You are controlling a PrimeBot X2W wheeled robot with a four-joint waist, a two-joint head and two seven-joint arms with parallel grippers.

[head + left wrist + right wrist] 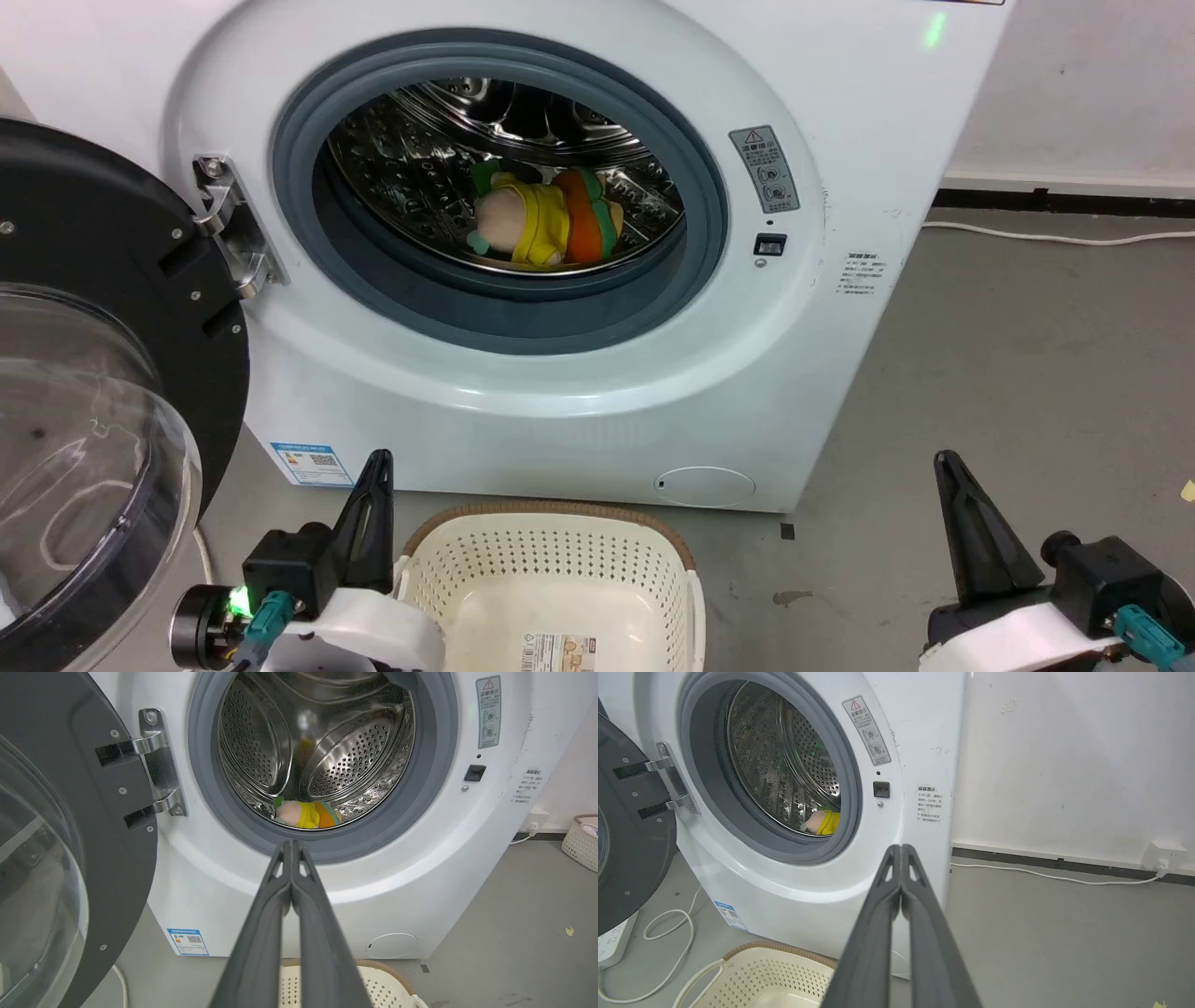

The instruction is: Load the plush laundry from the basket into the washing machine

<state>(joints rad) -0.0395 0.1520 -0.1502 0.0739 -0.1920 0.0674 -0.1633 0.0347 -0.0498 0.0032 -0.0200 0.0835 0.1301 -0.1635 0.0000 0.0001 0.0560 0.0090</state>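
Observation:
Both soft toys lie side by side in the steel drum of the white washing machine: the peach-pink figure in yellow on the left, the orange burger on its right. In the left wrist view the figure rests at the drum's bottom; in the right wrist view a part of the figure peeks past the gasket. The cream basket stands on the floor before the machine with just a paper label inside. My left gripper is shut beside the basket's left rim. My right gripper is shut, well to the basket's right.
The black-rimmed door with its clear dome hangs open at the left. A white cable loops on the grey floor by a power strip. Another basket stands by the wall at the right.

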